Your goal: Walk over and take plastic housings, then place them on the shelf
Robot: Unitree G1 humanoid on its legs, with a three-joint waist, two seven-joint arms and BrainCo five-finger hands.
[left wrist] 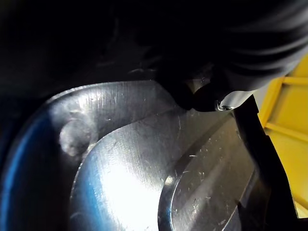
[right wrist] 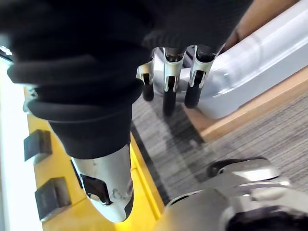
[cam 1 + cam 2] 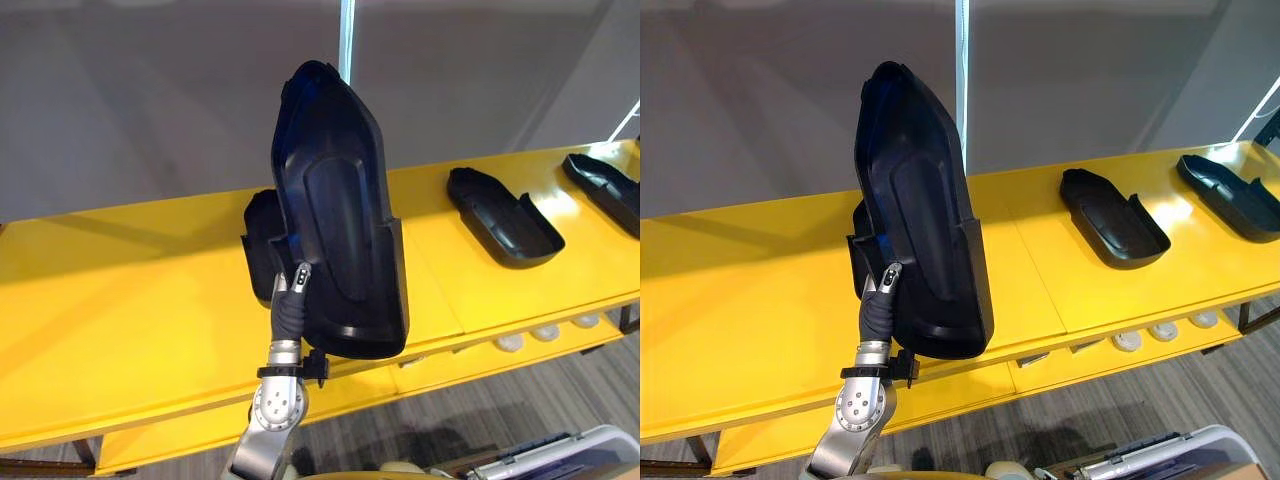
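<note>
- Housing of black moulded plastic, long and tray-shaped [image 3: 340,210], is held upright in the air in front of the yellow shelf [image 3: 120,300], with its hollow side towards the camera and its lower end level with the shelf's front edge.
- The left robot hand [image 3: 298,282] grips this housing at its lower left rim. One silver, dark-tipped digit is curled over the edge onto the inner face, and the other fingers are hidden behind the wall.
- The left wrist view shows the scratched, glossy inner face of the held housing from close up, with a dark fingertip [image 1: 204,96] pressed against it.
- A second black plastic housing [image 3: 258,235] lies on the shelf behind the held one and is mostly hidden by it.
- A third black housing [image 3: 505,218] lies hollow side up further right on the shelf, and a fourth [image 3: 605,190] is near the right end, well apart from the others.
- The right robot hand [image 2: 168,79] hangs low with its fingers loose and nearly straight, holding nothing, above the grey striped carpet [image 2: 173,144] and beside a pale grey plastic bin [image 2: 260,72].
</note>
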